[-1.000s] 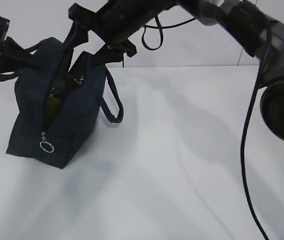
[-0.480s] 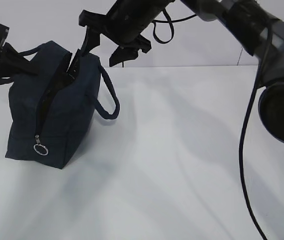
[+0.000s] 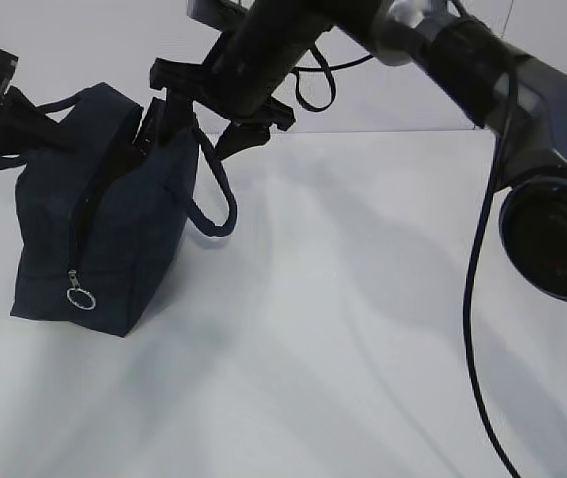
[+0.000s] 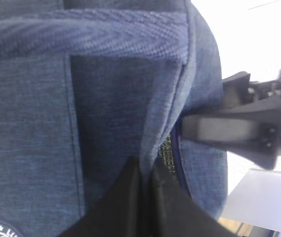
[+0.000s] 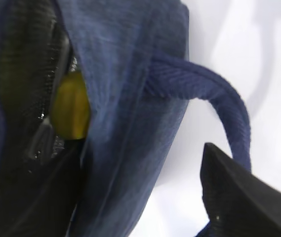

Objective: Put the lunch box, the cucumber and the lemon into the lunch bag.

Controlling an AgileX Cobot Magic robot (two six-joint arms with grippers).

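lunch bag (image 3: 104, 229) upright on white bench (image 3: 363, 329), far left | left pincer (image 4: 142, 173) clenched on bag fabric at top edge | right pincer (image 3: 198, 100) spread wide, one finger in the opening, one outside by handle | lemon (image 5: 70, 106) inside bag

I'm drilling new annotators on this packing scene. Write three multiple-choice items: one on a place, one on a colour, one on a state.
1. Where is the lemon?
A. On the table
B. Inside the lunch bag
C. In the right gripper

2. What colour is the bag?
A. Red
B. Dark navy
C. White

3. How is the left gripper?
A. Shut on bag fabric
B. Wide open
C. Holding the ring pull

Key: 1 B, yellow shows through the opening; 2 B, seen in every view; 3 A, fingers pinch the cloth.
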